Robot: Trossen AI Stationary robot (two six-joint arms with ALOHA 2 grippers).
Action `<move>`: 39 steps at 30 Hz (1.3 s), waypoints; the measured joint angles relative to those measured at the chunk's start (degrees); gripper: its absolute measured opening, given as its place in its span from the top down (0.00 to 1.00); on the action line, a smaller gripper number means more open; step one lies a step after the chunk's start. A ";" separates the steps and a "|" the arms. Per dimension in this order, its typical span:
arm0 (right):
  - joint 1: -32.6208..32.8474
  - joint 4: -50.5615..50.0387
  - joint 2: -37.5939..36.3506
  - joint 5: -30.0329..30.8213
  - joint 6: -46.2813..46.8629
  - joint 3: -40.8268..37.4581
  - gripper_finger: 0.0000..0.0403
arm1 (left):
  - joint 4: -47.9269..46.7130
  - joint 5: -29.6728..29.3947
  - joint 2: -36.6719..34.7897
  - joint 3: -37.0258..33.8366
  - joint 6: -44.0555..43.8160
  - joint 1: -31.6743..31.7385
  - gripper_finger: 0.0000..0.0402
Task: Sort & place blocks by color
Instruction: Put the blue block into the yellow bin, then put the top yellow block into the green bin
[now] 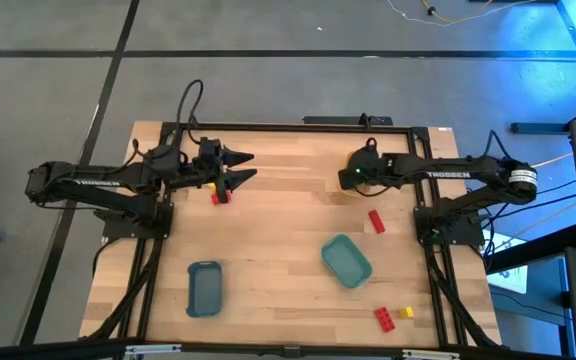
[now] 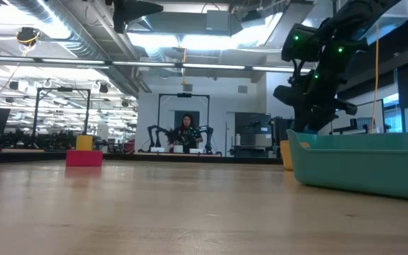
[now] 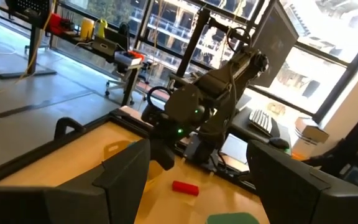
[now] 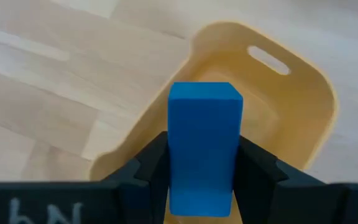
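Observation:
My right gripper [image 4: 204,158] is shut on a blue block [image 4: 204,124] and hangs over a yellow tray [image 4: 291,118] at the table's far right. In the high view the gripper [image 1: 352,180] covers most of that tray. My left gripper [image 1: 252,166] is open and level at the far left, holding nothing. Just on its near side a red block [image 1: 222,197] and a yellow block [image 1: 212,187] rest on the table. Another red block [image 1: 376,220] lies on the table near the right arm. My right gripper pinches the blue block between its two fingers, on two opposite long sides [image 4: 178,171]. The block's free end sticks out past the fingertips. The fingers slant down from the table's right side. The block is lifted clear, above the yellow tray's hollow.
A teal tray [image 1: 345,260] sits right of centre and a slate-blue tray [image 1: 204,288] near the front left. A red block [image 1: 382,318] and a yellow block [image 1: 405,312] lie at the near right. Bare wood lies in the table's middle.

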 joint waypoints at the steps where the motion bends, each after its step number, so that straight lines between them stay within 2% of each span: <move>1: 0.02 0.26 0.15 0.00 0.05 0.00 0.68 | -0.10 -0.01 0.00 0.00 0.00 -0.01 0.35; 6: 0.04 0.09 0.20 -0.55 1.28 0.00 0.65 | -0.12 -0.24 0.00 0.00 -0.04 -0.02 0.35; 12: 0.02 -1.01 -1.01 -4.81 -0.69 0.00 0.30 | -0.26 -0.43 0.00 0.00 0.17 0.00 0.35; 14: 0.02 -1.77 -2.42 -5.11 -1.76 0.00 0.22 | -0.27 -0.69 0.00 0.00 0.28 0.00 0.35; 16: -0.01 -2.75 -4.42 -5.40 -2.16 0.00 0.18 | -0.41 -1.01 0.00 0.00 0.35 0.02 0.35; 23: 3.48 -0.72 -16.48 -6.83 -6.53 -0.04 0.19 | -1.16 -1.11 0.00 0.00 0.39 0.02 0.35; 28: 8.07 10.06 -23.11 -15.42 -13.18 -0.04 0.20 | -1.59 0.44 0.02 0.00 0.39 0.02 0.35; 33: 12.12 24.24 -24.87 -22.78 -18.68 -0.04 0.20 | -1.59 2.07 0.02 0.00 0.39 0.02 0.35; 39: 14.76 34.36 -24.79 -24.06 -21.38 -0.04 0.20 | -1.59 2.98 0.02 0.00 0.39 0.02 0.35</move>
